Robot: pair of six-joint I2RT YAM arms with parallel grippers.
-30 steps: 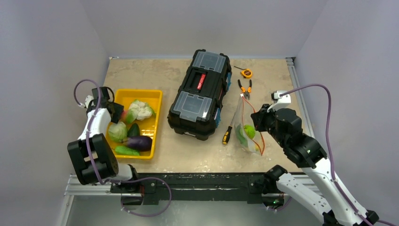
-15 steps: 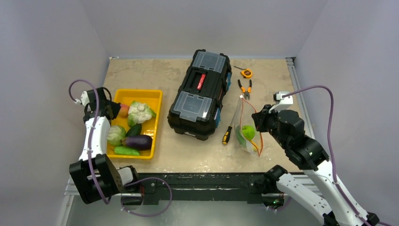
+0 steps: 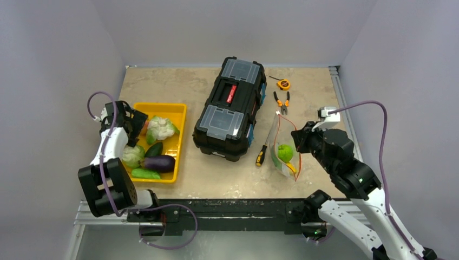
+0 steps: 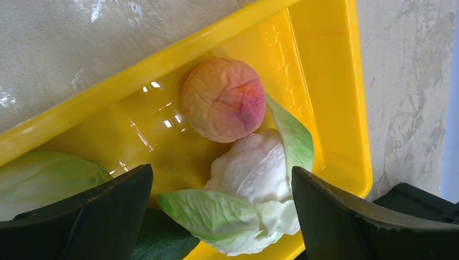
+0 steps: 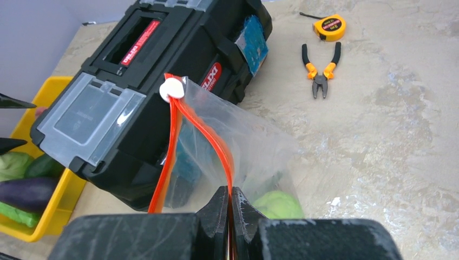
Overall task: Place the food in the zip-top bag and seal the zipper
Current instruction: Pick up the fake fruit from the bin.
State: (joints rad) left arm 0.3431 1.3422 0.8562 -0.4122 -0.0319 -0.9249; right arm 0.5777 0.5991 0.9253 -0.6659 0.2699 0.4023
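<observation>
While right end effector (image 5: 229, 200) pinches zipper (image 5: 216, 146) | bag (image 5: 254, 151): green food (image 5: 279, 205) | left end effector (image 4: 222, 208) spread over tray (image 4: 325, 81) (cauliflower (image 4: 254, 173) inside)

Soft, even overhead light leaves every view bright with faint shadows, white glare spots glint on the yellow tray (image 4: 154, 116) in the left wrist view, and the right gripper (image 5: 230, 199) looks dark and blurred up close
</observation>
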